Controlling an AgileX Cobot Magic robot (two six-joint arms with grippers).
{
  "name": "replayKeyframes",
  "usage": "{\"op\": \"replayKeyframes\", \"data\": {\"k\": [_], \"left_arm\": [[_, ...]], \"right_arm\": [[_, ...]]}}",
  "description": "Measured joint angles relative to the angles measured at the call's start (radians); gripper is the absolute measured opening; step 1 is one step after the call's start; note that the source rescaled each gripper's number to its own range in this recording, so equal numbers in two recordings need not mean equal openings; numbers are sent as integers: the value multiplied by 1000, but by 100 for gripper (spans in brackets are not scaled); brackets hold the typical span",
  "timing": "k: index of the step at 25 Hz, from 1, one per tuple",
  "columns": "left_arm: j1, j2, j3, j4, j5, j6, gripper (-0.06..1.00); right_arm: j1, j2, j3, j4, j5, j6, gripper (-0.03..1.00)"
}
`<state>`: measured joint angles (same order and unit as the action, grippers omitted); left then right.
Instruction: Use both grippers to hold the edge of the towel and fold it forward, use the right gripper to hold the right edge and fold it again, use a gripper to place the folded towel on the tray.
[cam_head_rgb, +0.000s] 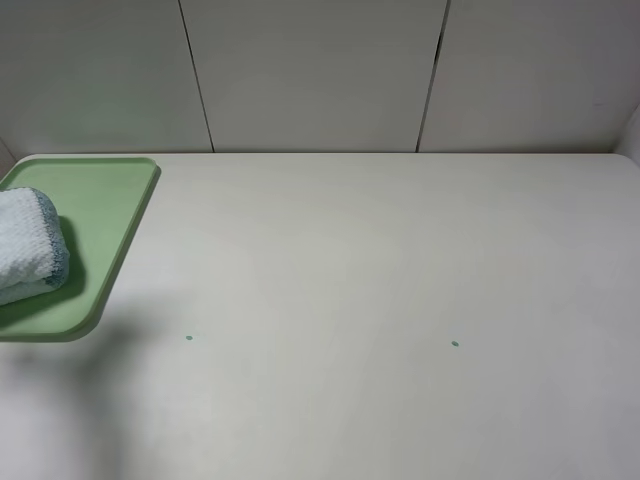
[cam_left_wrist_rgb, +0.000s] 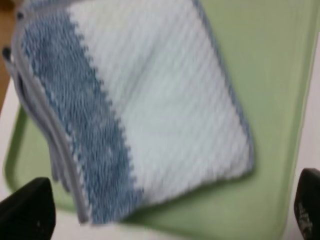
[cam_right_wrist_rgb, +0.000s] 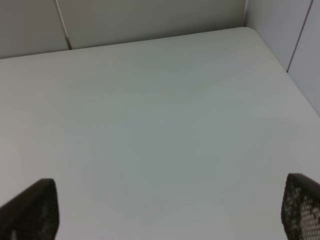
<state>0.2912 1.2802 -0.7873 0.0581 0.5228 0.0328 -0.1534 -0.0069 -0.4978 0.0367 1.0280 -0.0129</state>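
Jaws of the left gripper (cam_left_wrist_rgb: 165, 210) frame the nearest scene: both black tips stand wide apart, holding nothing, with the towel (cam_left_wrist_rgb: 145, 105) lying well below them. It rests folded on the tray (cam_left_wrist_rgb: 270, 75), pale stripe up, blue stripe and stacked grey hem (cam_left_wrist_rgb: 47, 135) toward one tip.

Beyond that, the worktop (cam_head_rgb: 400, 280) spreads pale and bare across most of the high view, walled by white panels (cam_head_rgb: 320, 70) behind. No arm shows in that view; only a soft shadow falls on the worktop below the tray.

By the look of it the folds and the placing are done, so the step in hand is the pull-back. What seems left is for the left jaws to draw back, already well clear above the cloth.

Jaws of the right gripper (cam_right_wrist_rgb: 165, 205) are likewise spread wide and empty, over bare worktop with nothing between them.

For room: the hem corner lies close to the tray's rim and may overhang it, though blur makes that hard to judge; green floor shows past the towel's other side.
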Motion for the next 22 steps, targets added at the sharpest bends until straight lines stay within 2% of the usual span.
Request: {"op": "replayKeyframes", "data": {"k": [9,22], "left_arm": [[0,-56,-81,0,311,-1,98],[0,-462,-85,-2,642,67,100]], "right_arm": [[0,0,0,0,0,0,100],[0,0,0,0,0,0,100]]}}
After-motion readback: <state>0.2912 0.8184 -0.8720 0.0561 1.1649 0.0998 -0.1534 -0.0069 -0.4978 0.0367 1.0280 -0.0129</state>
